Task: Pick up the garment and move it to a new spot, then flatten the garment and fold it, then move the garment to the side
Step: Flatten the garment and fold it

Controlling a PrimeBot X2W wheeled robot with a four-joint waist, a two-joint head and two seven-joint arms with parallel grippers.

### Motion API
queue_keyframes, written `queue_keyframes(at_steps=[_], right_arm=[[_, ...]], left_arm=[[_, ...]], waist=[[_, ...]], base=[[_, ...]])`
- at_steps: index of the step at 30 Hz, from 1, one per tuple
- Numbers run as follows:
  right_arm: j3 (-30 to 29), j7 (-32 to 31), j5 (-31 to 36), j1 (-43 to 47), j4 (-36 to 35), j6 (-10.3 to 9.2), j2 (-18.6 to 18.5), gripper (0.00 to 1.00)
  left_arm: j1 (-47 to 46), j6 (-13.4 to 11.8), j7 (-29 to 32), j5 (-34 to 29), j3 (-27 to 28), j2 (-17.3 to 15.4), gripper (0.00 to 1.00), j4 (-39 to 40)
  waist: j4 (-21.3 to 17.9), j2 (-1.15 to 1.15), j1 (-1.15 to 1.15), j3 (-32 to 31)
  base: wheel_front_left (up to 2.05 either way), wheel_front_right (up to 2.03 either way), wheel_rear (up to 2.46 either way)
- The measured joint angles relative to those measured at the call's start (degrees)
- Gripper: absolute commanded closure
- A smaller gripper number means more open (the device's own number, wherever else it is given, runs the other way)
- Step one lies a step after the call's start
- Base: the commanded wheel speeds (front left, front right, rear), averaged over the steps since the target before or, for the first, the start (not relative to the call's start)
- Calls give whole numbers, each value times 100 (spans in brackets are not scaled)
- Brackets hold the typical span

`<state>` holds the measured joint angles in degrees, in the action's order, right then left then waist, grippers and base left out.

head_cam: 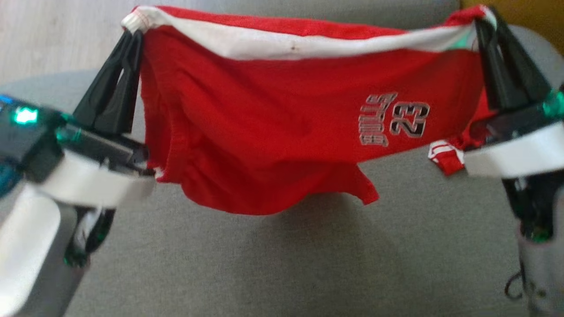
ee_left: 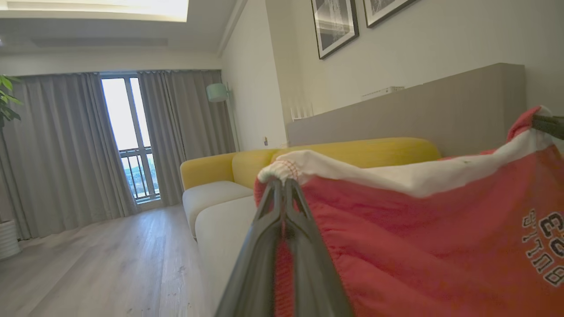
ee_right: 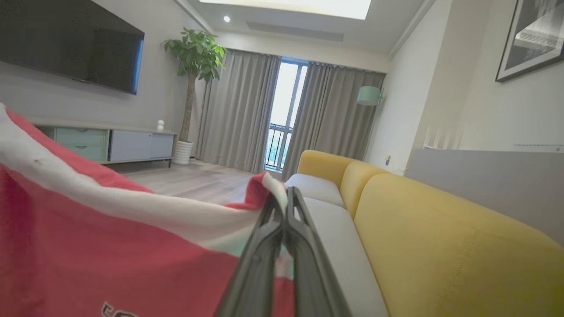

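While the red garment [head_cam: 273, 132] hangs clear of the grey seat cushion [head_cam: 308, 264], it is held by its white side stripe and stretched sideways between both arms. Left gripper [head_cam: 132, 35]: fingers pressed together on the stripe's left corner, with a pinch of cloth bunched above the tips. Right gripper [head_cam: 484, 24]: fingers likewise clamped on the right corner. The stripe sags slightly at mid-span. The lower edges dangle unevenly below, lower on the side nearer the left arm, and the number print [head_cam: 396, 121] reads sideways from the head camera. Wooden floor [head_cam: 53, 35] lies past the cushion's far left edge, and the yellow backrest [ee_right: 440, 246] runs along the right. Judgement: pick-up done, transfer to the new spot in hand, flattening and folding not yet begun. Next move calls for lowering both arms evenly with the stripe kept taut, so the lower edges land first and the cloth lays out without creasing.
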<state>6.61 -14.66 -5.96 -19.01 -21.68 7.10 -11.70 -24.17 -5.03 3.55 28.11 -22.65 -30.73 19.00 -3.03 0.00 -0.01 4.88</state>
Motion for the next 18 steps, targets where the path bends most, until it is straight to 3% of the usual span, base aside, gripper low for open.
queue_keyframes(at_steps=[4, 9, 13, 18], right_arm=[[73, -48, -219, -823, 575, 0, -174, 100], [450, 192, -346, -2624, 2094, 0, -415, 100], [699, 765, -316, -4199, 3589, 1, -409, 100], [564, 1744, 90, -5578, 4990, 1, -194, 100]], left_arm=[[-687, 396, 76, 144, -23, 0, 100, -799], [-2263, 972, -49, 265, -53, 132, 100, -2327], [-3682, 1124, -394, 248, -73, 322, 100, -3482], [-4961, 1215, -1010, 157, -140, 611, 100, -4528]], waist=[[21, 0, 1, 321], [37, 0, 3, 865], [41, 0, 4, 1332], [82, 0, 4, 1777]], base=[[0, 0, 0], [0, 0, 0], [0, 0, 0], [0, 0, 0]])
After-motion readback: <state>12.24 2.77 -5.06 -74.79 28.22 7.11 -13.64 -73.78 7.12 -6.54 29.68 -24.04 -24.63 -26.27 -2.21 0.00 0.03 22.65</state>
